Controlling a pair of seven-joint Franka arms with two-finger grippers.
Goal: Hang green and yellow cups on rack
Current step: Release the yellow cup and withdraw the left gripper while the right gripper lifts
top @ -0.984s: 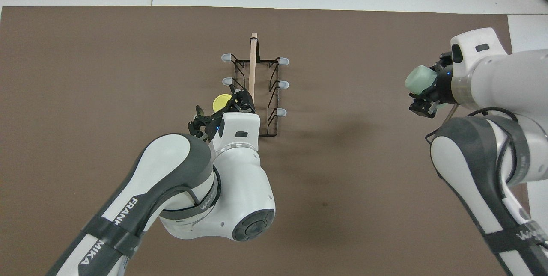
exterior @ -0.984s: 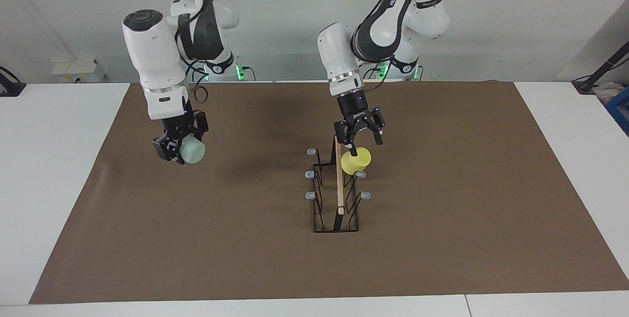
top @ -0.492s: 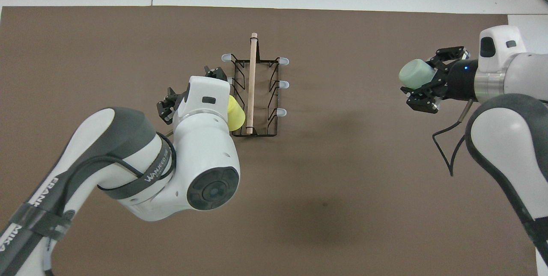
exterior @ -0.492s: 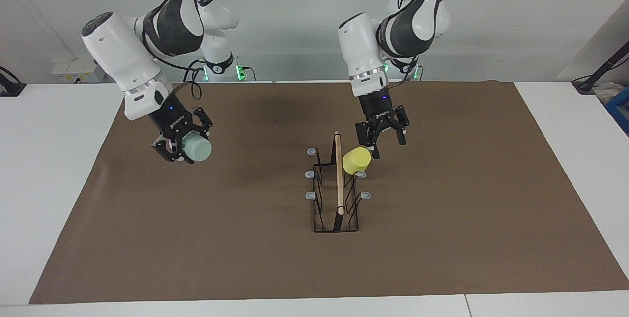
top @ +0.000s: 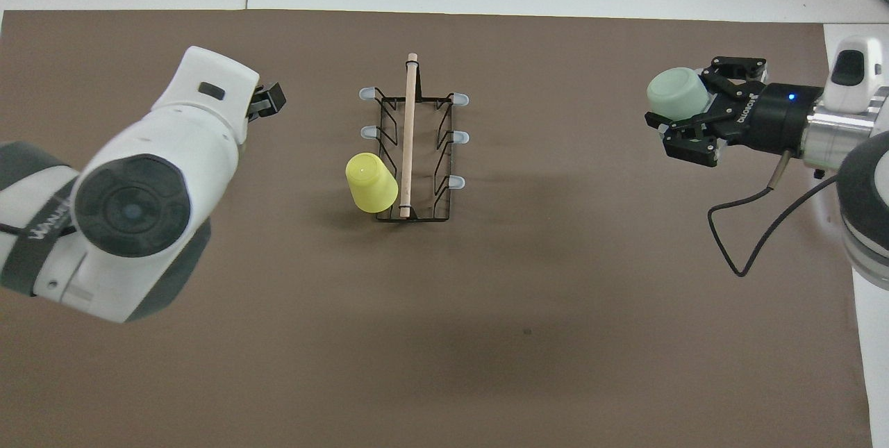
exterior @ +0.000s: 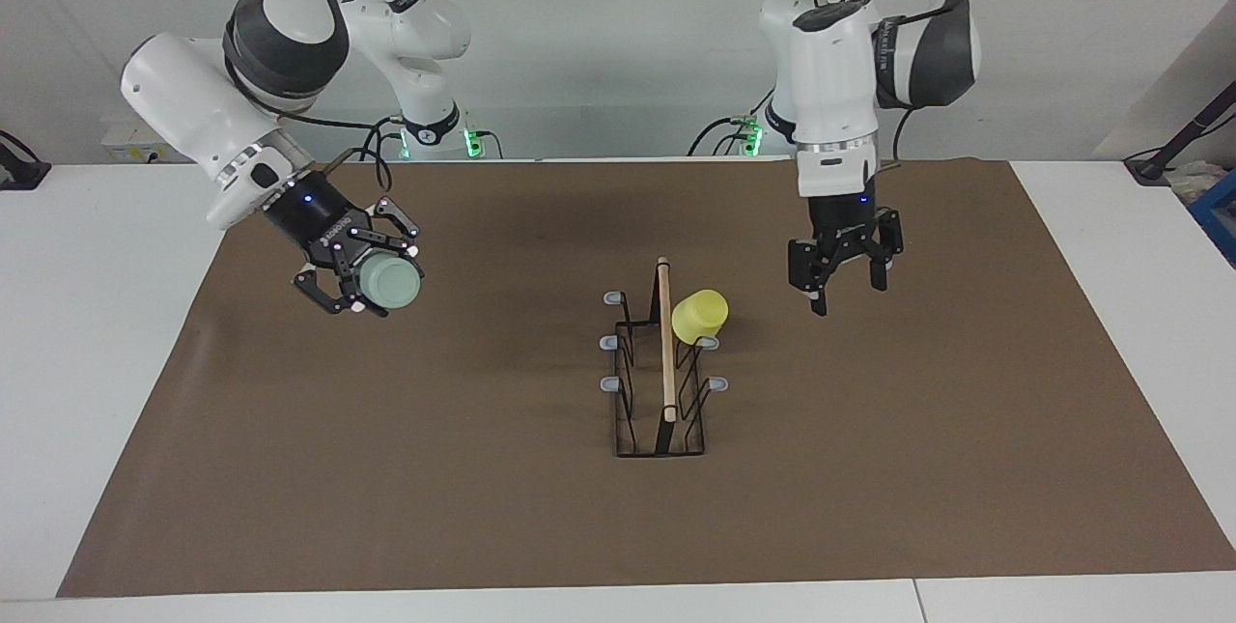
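The yellow cup hangs upside down and tilted on the rack, on the peg nearest the robots on the side toward the left arm's end; it also shows in the overhead view. The rack is black wire with a wooden rod on top. My left gripper is open and empty, raised over the mat beside the rack, apart from the yellow cup. In the overhead view only a tip of the left gripper shows past the arm. My right gripper is shut on the green cup, held sideways above the mat; the gripper and green cup show overhead.
A brown mat covers most of the white table. The rack's other pegs are bare. A black cable hangs from the right arm's wrist.
My left gripper let go of the yellow cup, left it on the peg, and drew away toward the left arm's end. My right gripper turned the green cup and shifted slightly.
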